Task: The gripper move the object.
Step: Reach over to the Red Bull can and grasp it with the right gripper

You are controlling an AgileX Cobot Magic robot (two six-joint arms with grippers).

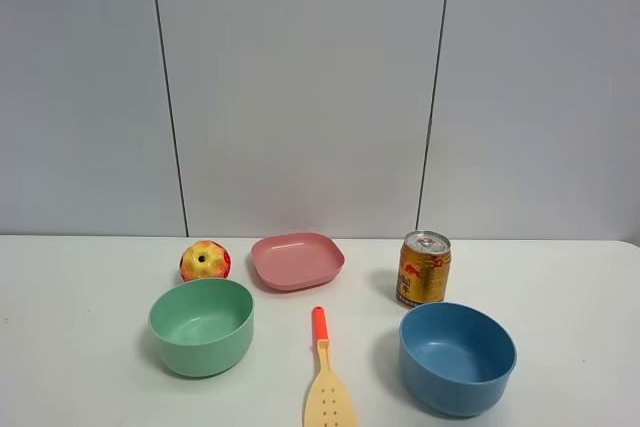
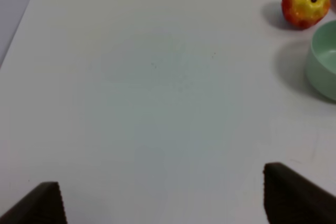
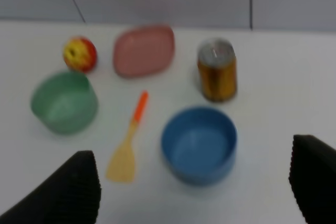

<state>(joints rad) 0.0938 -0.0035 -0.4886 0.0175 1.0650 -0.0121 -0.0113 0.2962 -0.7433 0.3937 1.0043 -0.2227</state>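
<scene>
The gold drink can (image 1: 424,268) with red markings and a silver top stands upright on the white table, just behind the blue bowl (image 1: 457,357). It also shows in the right wrist view (image 3: 217,70). No gripper shows in the exterior view. My right gripper (image 3: 197,192) is open and empty, its black fingers (image 3: 68,192) wide apart, well short of the can and above the table. My left gripper (image 2: 163,200) is open and empty over bare table at the left, far from the can.
A red-yellow apple (image 1: 204,261), a pink square dish (image 1: 297,260), a green bowl (image 1: 201,325) and a yellow spatula with an orange handle (image 1: 326,379) lie on the table. The apple (image 2: 306,3) and green bowl (image 2: 324,59) show in the left wrist view.
</scene>
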